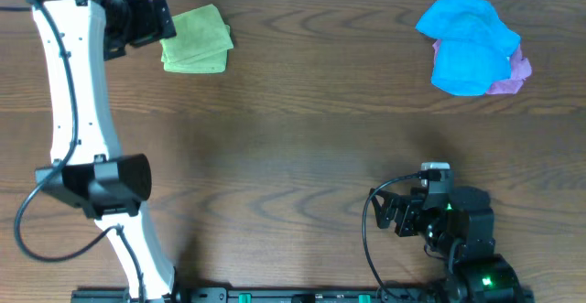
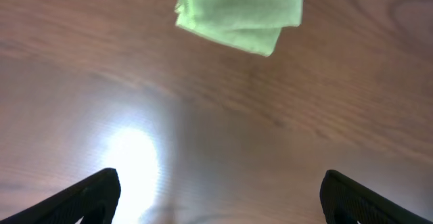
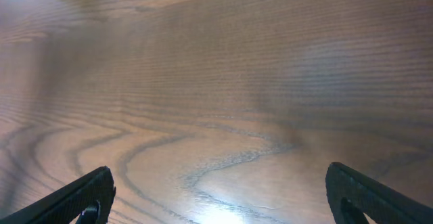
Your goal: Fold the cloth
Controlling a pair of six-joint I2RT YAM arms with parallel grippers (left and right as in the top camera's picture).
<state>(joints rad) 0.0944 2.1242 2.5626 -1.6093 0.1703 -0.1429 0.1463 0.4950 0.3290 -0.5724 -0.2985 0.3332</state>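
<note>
Both wide: left claw (image 2: 218, 190) near folded green cloth (image 1: 195, 39); right claw (image 3: 220, 180) apart; blue cloth (image 1: 467, 47) beyond.

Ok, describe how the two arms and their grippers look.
The left arm has slim white links with black joint housings and a thin black cable along it. The right arm shows black, with green lights, a small white part and a looping black cable. The left gripper and right gripper have black fingers.

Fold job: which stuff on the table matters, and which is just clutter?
Job: green cloth, lying folded in front of the open left gripper.
Lying about: blue cloth, pink cloth against it, on the table's right side.
</note>
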